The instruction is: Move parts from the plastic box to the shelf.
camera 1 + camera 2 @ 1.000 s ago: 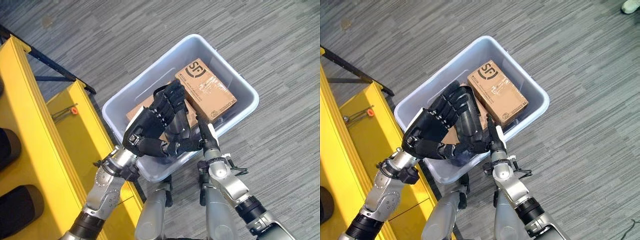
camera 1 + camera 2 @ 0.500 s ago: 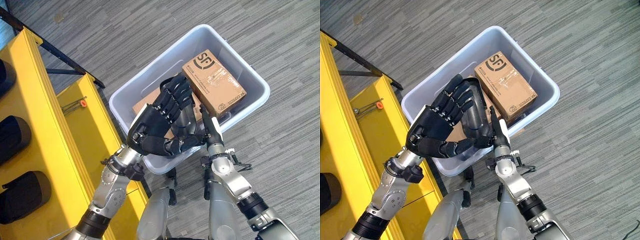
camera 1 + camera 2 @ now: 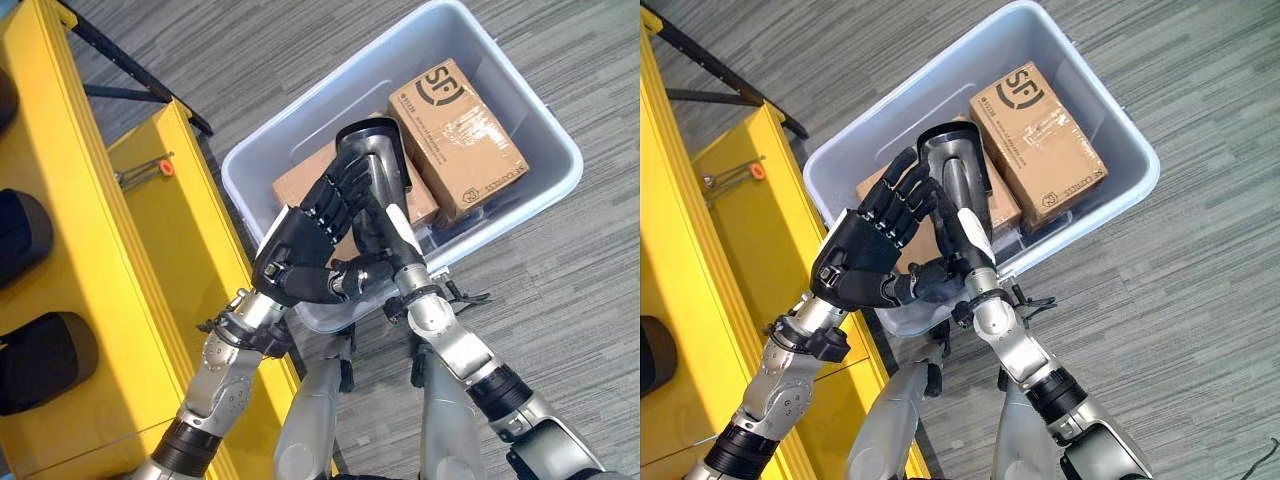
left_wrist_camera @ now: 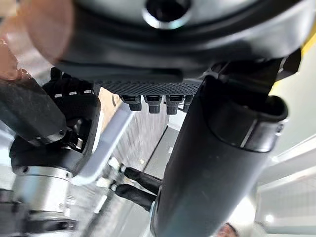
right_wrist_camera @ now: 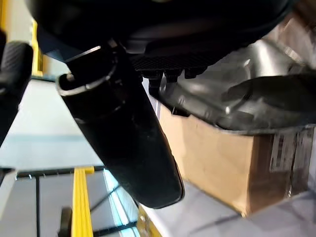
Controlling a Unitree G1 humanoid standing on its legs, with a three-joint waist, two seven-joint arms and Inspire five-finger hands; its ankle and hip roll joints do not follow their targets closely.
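A dark grey moulded part (image 3: 372, 168) stands upright above the pale plastic box (image 3: 330, 90), held between my two hands. My right hand (image 3: 392, 238) grips the part's lower end, its fingers along the part's right side and the white cover on the back of the hand. The straight fingers of my left hand (image 3: 300, 255) press against the part's left side (image 3: 902, 205). In the right wrist view the part (image 5: 237, 98) lies against the palm, beside the thumb (image 5: 123, 143).
Two cardboard boxes lie in the plastic box, one with a printed logo (image 3: 460, 125) and one under the hands (image 3: 300, 190). The yellow shelf (image 3: 100, 230) stands at the left with dark parts (image 3: 40, 360) on it. Grey carpet surrounds everything.
Both hands are still over the plastic box with the dark part between them, and the part now stands clear above them. The camera has shifted too.
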